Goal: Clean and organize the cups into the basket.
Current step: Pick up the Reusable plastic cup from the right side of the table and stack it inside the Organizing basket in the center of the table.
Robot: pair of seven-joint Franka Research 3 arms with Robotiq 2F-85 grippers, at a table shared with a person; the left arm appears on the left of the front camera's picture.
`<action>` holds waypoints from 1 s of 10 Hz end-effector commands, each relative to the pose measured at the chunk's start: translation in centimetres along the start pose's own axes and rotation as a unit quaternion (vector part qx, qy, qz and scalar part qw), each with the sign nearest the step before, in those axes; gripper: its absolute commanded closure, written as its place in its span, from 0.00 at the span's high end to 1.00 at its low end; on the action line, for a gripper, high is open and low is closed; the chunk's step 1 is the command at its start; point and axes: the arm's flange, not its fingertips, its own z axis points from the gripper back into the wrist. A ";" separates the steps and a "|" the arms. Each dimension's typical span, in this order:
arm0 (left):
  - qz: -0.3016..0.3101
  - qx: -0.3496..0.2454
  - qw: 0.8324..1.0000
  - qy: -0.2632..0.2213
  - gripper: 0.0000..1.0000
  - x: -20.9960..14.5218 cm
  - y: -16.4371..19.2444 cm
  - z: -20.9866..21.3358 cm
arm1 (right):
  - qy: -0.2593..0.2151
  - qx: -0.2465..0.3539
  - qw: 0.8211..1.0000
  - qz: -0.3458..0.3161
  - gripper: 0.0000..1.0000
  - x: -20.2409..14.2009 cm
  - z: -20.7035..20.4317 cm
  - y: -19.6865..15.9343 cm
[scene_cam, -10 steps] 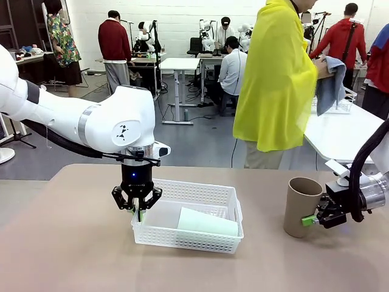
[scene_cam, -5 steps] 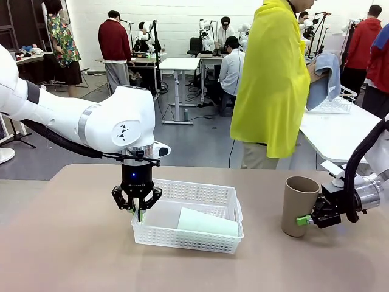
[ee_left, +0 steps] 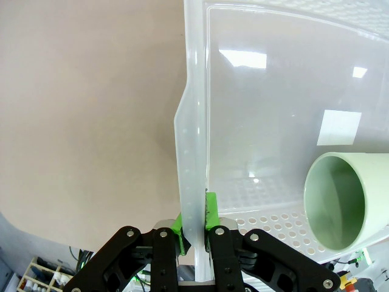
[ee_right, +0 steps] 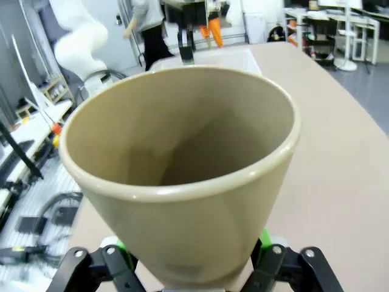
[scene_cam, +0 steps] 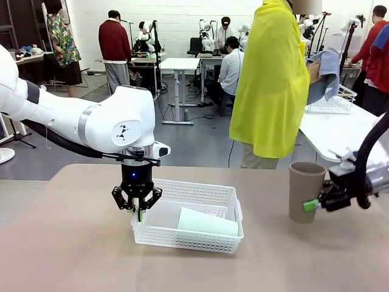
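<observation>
The white mesh basket [scene_cam: 209,196] stands mid-table, and my left gripper [scene_cam: 138,211] is shut on its left rim. In the left wrist view the green pads [ee_left: 210,211] pinch that rim [ee_left: 193,152]. A pale mint cup [scene_cam: 206,222] lies on its side inside the basket, its mouth open toward the left wrist camera [ee_left: 341,201]. My right gripper [scene_cam: 313,205] is shut on the lower part of an upright brown cup [scene_cam: 306,190], held just above the table at the right. The right wrist view looks at this cup [ee_right: 182,182] from close up, its base between the fingers [ee_right: 265,242].
A person in a yellow garment [scene_cam: 273,79] stands at the far side, holding a blue cloth [scene_cam: 327,73] around something brown. A white table [scene_cam: 340,131] with a wire basket [scene_cam: 331,104] stands behind at the right. Bare tabletop [scene_cam: 73,255] lies left of and in front of the basket.
My right gripper has closed on the brown cup and lifted it slightly up and to the right. The left gripper and the basket have not moved. The person shifted left.
</observation>
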 end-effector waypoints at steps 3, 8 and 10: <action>0.000 0.001 1.000 -0.004 0.00 0.0 0.0 0.2 | 0.004 -0.036 0.999 -0.032 0.00 13.4 5.6 7.9; 0.000 0.001 1.000 -0.004 0.00 0.0 0.0 0.2 | 0.008 -0.038 0.999 -0.025 0.00 15.4 6.3 9.5; 0.000 0.001 1.000 -0.004 0.00 0.0 0.0 0.2 | 0.008 -0.047 0.998 -0.028 0.83 14.9 6.2 9.5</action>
